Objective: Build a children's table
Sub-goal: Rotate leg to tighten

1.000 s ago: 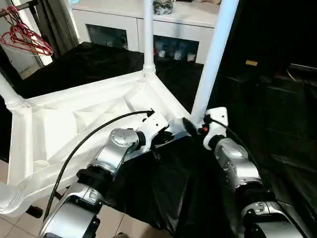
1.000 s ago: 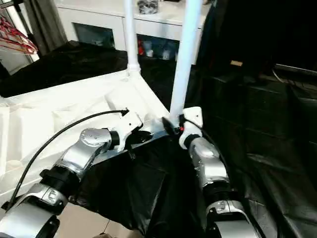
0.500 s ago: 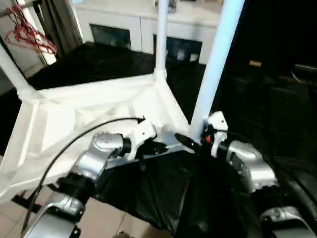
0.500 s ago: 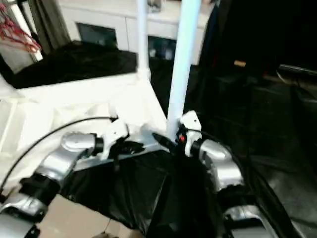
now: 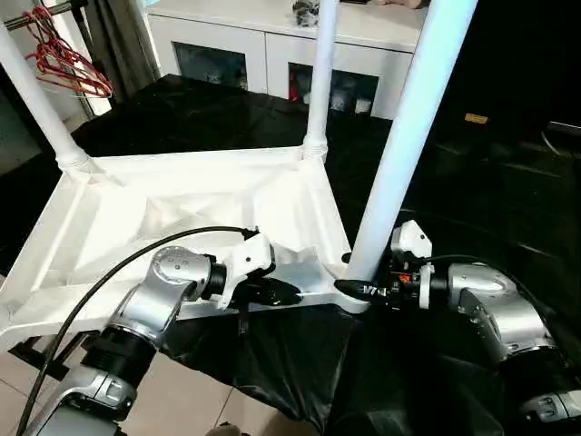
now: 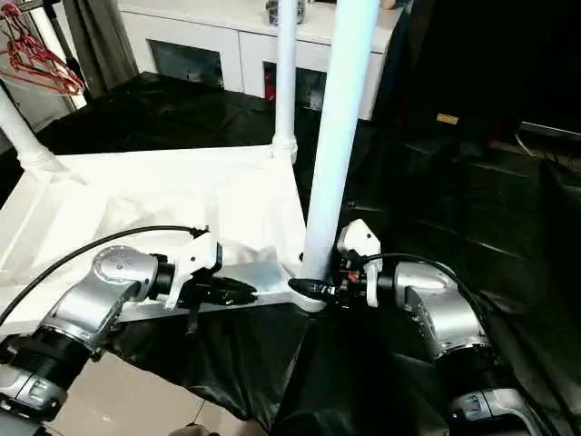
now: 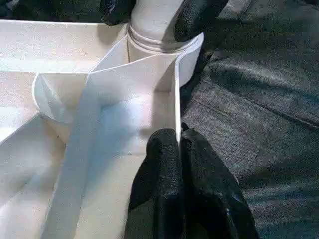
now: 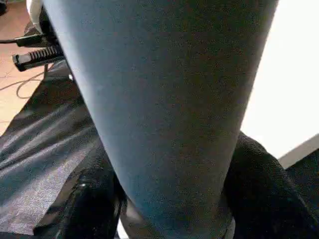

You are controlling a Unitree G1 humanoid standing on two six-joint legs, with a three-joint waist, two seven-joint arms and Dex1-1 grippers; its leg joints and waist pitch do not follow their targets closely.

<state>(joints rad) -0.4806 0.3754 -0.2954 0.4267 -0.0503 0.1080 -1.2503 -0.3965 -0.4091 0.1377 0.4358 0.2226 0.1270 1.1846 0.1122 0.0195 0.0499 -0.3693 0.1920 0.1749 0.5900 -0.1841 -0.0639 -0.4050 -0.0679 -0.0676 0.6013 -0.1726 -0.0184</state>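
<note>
The tabletop (image 5: 182, 218) lies upside down on a surface draped in black cloth (image 5: 281, 354), its ribbed underside facing up and its legs standing straight up from the corner sockets. Our left hand (image 5: 277, 292) is pinched closed on the thin rim wall of the near edge, close to the corner; in the left wrist view its two fingers (image 7: 164, 164) sit pressed together with the rim between them. Our right hand (image 5: 359, 289) wraps the near leg (image 5: 408, 136) at its base, just above the socket (image 7: 164, 45), one black finger on each side of the tube, closed around it.

We judge the whole piece to be light, hollow plastic: stiff enough to hold its shape, though the thin rim could flex under a hard pinch. The smooth round legs look slippery, so a grip low near the socket seems safest. The rim near a corner, where ribs meet, is likely the firmest place to steady the top. A white cabinet (image 5: 272, 45) stands behind.
</note>
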